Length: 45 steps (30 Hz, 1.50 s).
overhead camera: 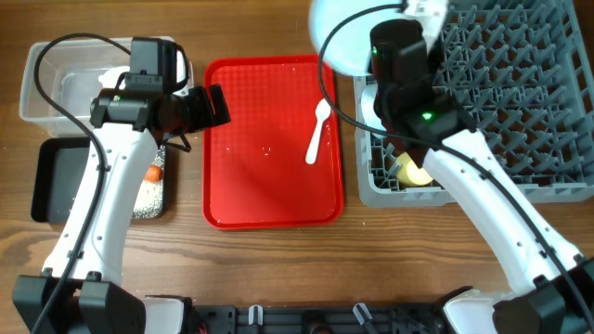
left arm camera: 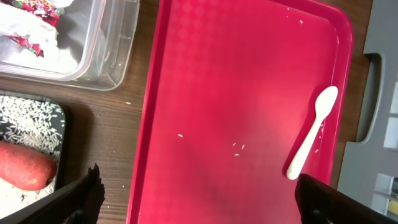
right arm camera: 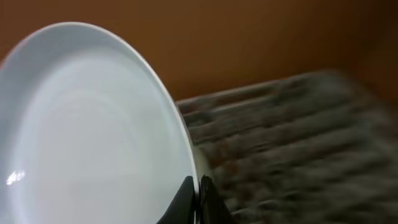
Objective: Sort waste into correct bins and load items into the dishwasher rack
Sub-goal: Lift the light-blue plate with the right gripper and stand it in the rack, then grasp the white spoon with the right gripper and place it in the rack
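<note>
My right gripper [right arm camera: 198, 193] is shut on the rim of the light-blue plate [right arm camera: 87, 124] and holds it on edge above the left end of the grey dishwasher rack [overhead camera: 520, 102]; the plate also shows in the overhead view [overhead camera: 339, 37]. The yellow cup [overhead camera: 415, 172] sits in the rack's front left. The white spoon [left arm camera: 309, 130] lies on the red tray [left arm camera: 236, 93]. My left gripper [left arm camera: 199, 199] is open and empty above the tray's left part. The clear tub [left arm camera: 93, 62] holds crumpled paper [left arm camera: 31, 25]. The black tray [left arm camera: 37, 118] holds rice and the carrot [left arm camera: 22, 165].
A few rice grains [left arm camera: 238, 147] lie on the red tray. The red tray [overhead camera: 269, 139] sits between the two bins on the left and the rack on the right. A white bowl-like item [overhead camera: 369, 97] shows in the rack under my right arm.
</note>
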Tool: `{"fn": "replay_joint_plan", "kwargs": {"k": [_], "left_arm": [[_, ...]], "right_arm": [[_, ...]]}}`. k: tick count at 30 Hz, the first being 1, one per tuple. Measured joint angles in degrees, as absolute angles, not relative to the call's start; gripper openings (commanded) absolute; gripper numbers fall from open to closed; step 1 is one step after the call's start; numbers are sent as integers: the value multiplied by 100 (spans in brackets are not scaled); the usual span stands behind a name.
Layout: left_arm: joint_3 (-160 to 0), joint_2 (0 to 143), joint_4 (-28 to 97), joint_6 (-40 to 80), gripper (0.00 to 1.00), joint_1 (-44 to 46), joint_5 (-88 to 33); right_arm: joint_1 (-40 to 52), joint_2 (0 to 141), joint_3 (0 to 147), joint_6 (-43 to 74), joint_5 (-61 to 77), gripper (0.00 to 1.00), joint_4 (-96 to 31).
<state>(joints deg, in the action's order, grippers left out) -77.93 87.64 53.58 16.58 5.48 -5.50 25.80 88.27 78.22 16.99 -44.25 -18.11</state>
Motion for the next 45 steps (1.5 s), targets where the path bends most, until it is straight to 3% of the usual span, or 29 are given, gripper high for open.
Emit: {"fn": "replay_joint_plan", "kwargs": {"k": [2,6,11,16,17,18,24,28,33,39,41,45], "left_arm": [[-7793,8764,5358,1658,100,548,-550],[-7793,8764,5356,1658,100,548,-550],[-7793,8764,5356,1658,100,548,-550],[-7793,8764,5358,1658,100,548,-550],[-7793,8764,5360,1658,100,548,-550],[-7793,8764,5358,1660,100,548,-550],[-7793,8764,5358,1658,100,548,-550],[-7793,8764,5363,1660,100,548,-552],[-7793,8764,5358,1658,100,548,-550],[-7793,8764,5358,1658,100,548,-550],[-7793,8764,5358,1658,100,548,-552],[-7793,8764,5358,1658,100,548,-550]], "right_arm": [[2528,8842,7815,1120,-5638,4,-1839],[2075,9192,7815,-110,-6438,4,-1791],[1544,9762,7813,-1549,-6611,4,-1319],[1468,10298,7813,-1992,-6302,5,-1249],[1468,10438,7813,-2005,-6248,37,-1258],[1468,10554,7811,-2027,-6191,99,-1280],[1509,10643,7808,-1398,-6156,100,-1284],[2058,9854,7811,-760,-5782,100,-1634],[3319,9142,7841,895,-3426,100,-2864],[3361,9848,7835,2517,-399,96,-3055],[3361,10147,7835,2965,-34,88,-3035],[3361,10687,7824,3726,-21,88,-3083]]}}
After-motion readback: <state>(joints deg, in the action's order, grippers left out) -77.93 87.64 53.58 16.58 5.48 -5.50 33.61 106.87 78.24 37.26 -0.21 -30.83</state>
